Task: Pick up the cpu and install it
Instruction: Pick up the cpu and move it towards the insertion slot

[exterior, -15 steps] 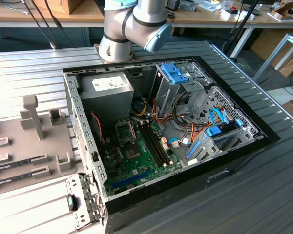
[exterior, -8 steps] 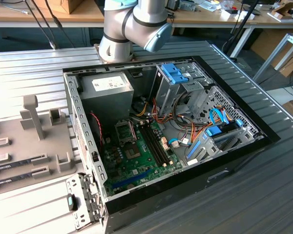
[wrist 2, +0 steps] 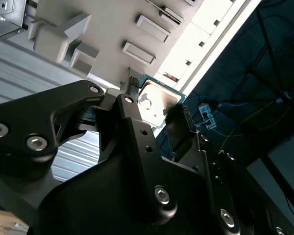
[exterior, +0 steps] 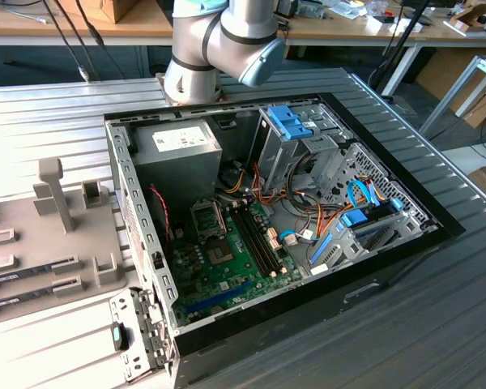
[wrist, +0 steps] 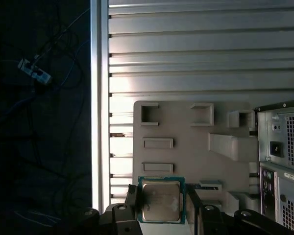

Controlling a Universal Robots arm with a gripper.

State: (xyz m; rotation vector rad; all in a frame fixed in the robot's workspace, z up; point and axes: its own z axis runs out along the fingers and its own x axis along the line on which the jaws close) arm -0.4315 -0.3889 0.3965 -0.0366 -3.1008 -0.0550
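The gripper [wrist: 161, 196] is clenched on the cpu [wrist: 160, 203], with a finger [wrist: 131, 198] at each side of its silver top. Beneath lies the grey fixture tray [wrist: 186, 122]. The chip seems lifted clear of it, though that is hard to judge. Farther off sits the open computer case [exterior: 373, 267], the motherboard socket [exterior: 208, 217] inside.

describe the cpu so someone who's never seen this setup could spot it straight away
In the first wrist view, find the pale grey parts tray on the slatted table beside the computer case. Over the tray's edge, the black gripper is shut on the cpu: a small flat square with a silvery metal top and thin green rim, unlike the tray's plain grey moulded slots.
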